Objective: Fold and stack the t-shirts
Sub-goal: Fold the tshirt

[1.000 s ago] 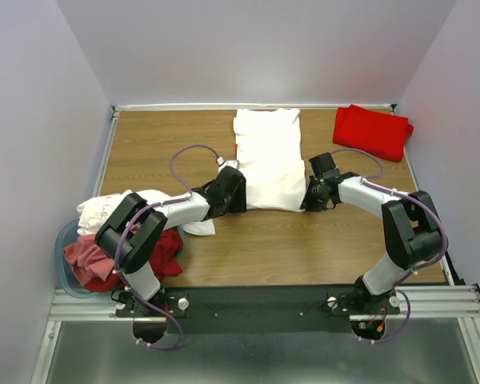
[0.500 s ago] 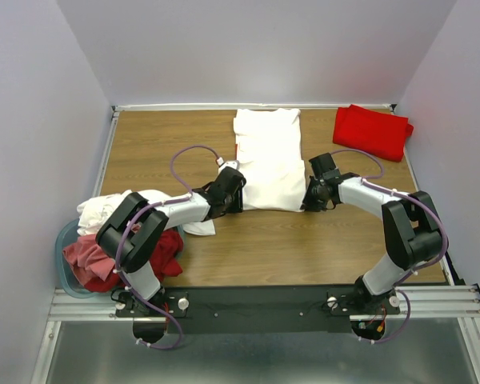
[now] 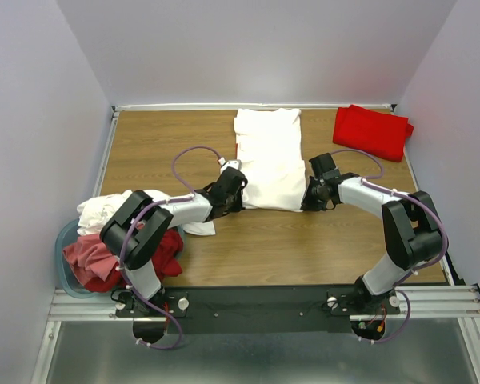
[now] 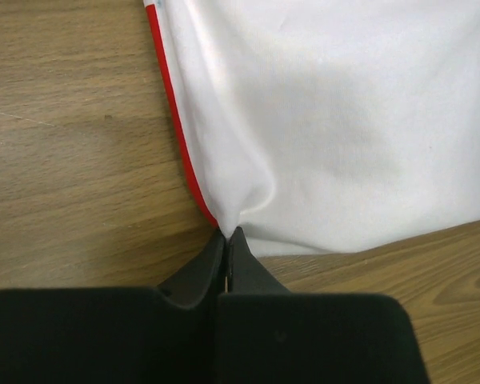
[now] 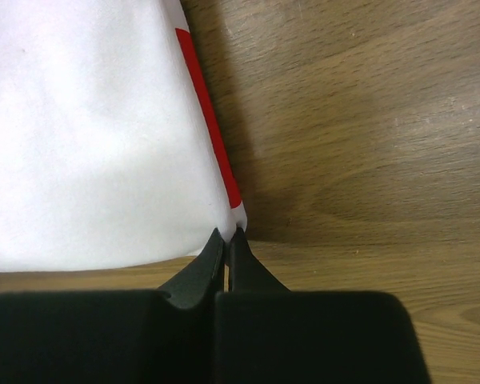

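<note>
A white t-shirt point(image 3: 269, 160) with red edging lies flat, folded lengthwise, in the middle of the table. My left gripper point(image 3: 238, 200) is shut on its near left corner, and the cloth point(image 4: 320, 128) puckers up into the tips. My right gripper point(image 3: 306, 202) is shut on the near right corner, where the red strip point(image 5: 212, 128) ends. A folded bright red t-shirt point(image 3: 372, 130) lies at the back right. More t-shirts, white point(image 3: 104, 210) and red point(image 3: 96, 260), are heaped at the left.
A pale blue tub point(image 3: 65, 238) holds the heap at the table's left front edge. White walls close in the table at the back and both sides. Bare wood point(image 3: 304, 248) runs between the white shirt and the arm bases.
Both grippers closed on the near corners of the white t-shirt. The left one edged slightly forward to the hem. The shirt itself has not moved.
</note>
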Tool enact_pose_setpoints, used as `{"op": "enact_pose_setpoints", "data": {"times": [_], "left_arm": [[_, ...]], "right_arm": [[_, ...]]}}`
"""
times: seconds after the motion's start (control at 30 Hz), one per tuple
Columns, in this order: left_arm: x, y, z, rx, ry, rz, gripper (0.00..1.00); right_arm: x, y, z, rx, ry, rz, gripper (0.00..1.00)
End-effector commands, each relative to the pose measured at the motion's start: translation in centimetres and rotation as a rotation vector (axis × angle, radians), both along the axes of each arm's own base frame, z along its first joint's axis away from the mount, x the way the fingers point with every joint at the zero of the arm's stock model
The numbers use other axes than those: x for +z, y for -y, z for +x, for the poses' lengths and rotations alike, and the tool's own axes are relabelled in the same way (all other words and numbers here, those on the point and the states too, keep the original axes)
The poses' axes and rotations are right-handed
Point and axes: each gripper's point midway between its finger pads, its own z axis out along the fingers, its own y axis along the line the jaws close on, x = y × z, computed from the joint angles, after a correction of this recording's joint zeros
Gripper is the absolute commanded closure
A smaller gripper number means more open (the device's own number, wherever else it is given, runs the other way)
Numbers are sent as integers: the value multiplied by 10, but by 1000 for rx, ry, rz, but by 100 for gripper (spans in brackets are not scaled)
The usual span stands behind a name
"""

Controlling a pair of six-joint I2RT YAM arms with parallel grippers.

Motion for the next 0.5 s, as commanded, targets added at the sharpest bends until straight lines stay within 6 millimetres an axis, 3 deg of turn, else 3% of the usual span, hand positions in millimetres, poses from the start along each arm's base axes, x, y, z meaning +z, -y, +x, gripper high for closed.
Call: {"op": "enact_pose_setpoints", "data": {"times": [0.0, 0.47], "left_arm": [[-44, -22, -32, -24, -133, 115, 100], [-27, -47, -39, 17, -99, 179, 100]], "right_arm": [[-9, 5, -12, 11, -46, -28, 99], [1, 19, -18, -29, -34, -85, 99]]}}
